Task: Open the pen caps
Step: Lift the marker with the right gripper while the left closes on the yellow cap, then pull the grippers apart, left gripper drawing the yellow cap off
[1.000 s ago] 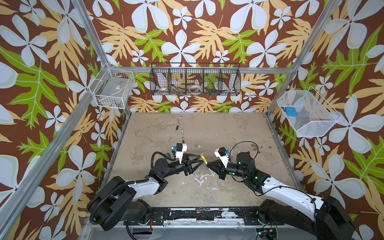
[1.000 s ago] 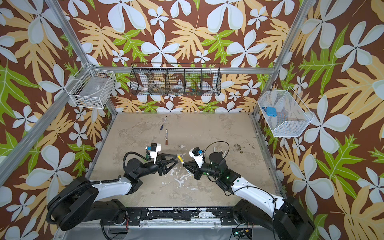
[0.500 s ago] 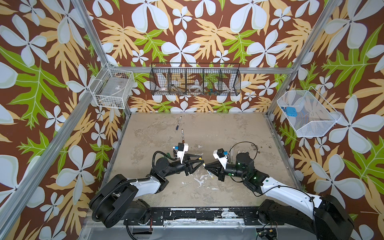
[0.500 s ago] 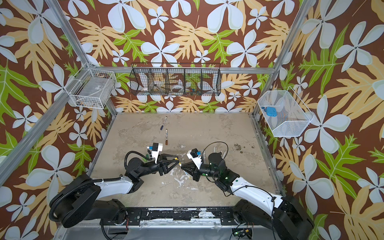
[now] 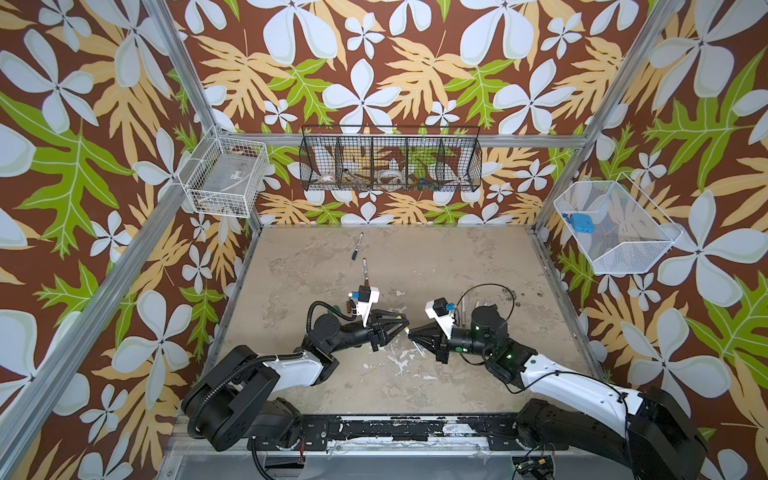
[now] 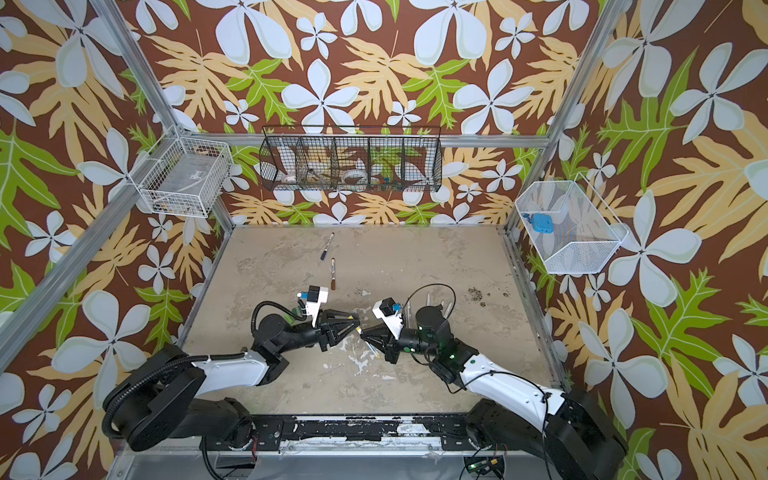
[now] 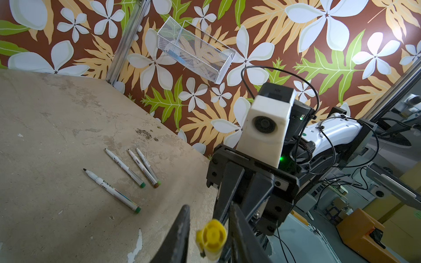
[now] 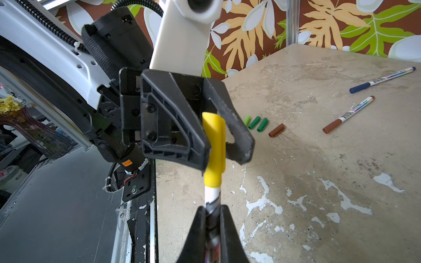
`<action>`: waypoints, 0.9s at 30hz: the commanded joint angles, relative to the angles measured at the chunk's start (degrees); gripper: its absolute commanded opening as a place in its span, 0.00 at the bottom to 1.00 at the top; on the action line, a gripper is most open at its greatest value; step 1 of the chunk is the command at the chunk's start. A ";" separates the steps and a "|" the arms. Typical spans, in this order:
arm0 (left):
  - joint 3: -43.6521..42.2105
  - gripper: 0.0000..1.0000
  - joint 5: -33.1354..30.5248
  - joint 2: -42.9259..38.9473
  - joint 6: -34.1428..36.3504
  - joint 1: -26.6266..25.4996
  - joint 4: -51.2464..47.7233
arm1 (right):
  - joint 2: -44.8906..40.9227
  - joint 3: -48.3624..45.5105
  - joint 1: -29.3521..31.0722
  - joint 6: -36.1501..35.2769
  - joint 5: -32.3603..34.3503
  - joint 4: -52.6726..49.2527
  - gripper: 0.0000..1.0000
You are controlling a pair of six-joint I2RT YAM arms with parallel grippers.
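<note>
Right gripper (image 8: pixel 212 210) clamps yellow-capped marker (image 8: pixel 213 189); mesh basket (image 5: pixel 625 254) holds blue block (image 5: pixel 580 223).

The yellow cap (image 8: pixel 214 136) is showing smooth plastic, sitting on a smooth white plastic marker barrel (image 8: pixel 211 195). Around the cap, the left claw (image 8: pixel 225 157) is showing matt black plastic, one finger faced with a rough, worn pad (image 8: pixel 234 134). Under the cap, the table (image 8: pixel 319 170) is looking matt and rough, with chipped white patches.

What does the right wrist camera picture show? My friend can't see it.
The right end effector grips a white marker while the left end effector straddles its yellow cap. Behind, on the worn table, lie three green caps, a brown cap, a blue-capped pen and a brown-capped pen.
</note>
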 commanded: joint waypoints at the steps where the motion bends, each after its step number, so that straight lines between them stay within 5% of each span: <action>1: 0.29 0.23 1.22 -0.07 -0.10 -0.07 2.56 | -0.03 0.25 0.15 0.10 -0.59 1.24 0.11; 4: 0.09 0.15 0.79 -0.31 0.14 -0.07 2.56 | -0.49 0.06 0.16 -0.03 0.03 1.07 0.12; 8: 0.00 0.09 0.56 -0.60 0.18 -0.07 2.56 | -0.76 0.15 0.10 -0.24 0.48 0.62 0.32; 13: -0.26 0.07 0.34 -0.98 0.47 -0.07 2.48 | -0.59 0.00 0.23 0.09 0.12 1.02 0.39; 21: -0.08 0.07 0.87 -1.01 0.40 -0.03 2.63 | 2.23 0.97 0.71 0.11 -1.78 0.89 0.38; 27: -0.17 0.07 0.87 -1.42 0.30 -0.05 2.57 | 3.92 1.91 1.71 -0.26 -2.18 0.40 0.27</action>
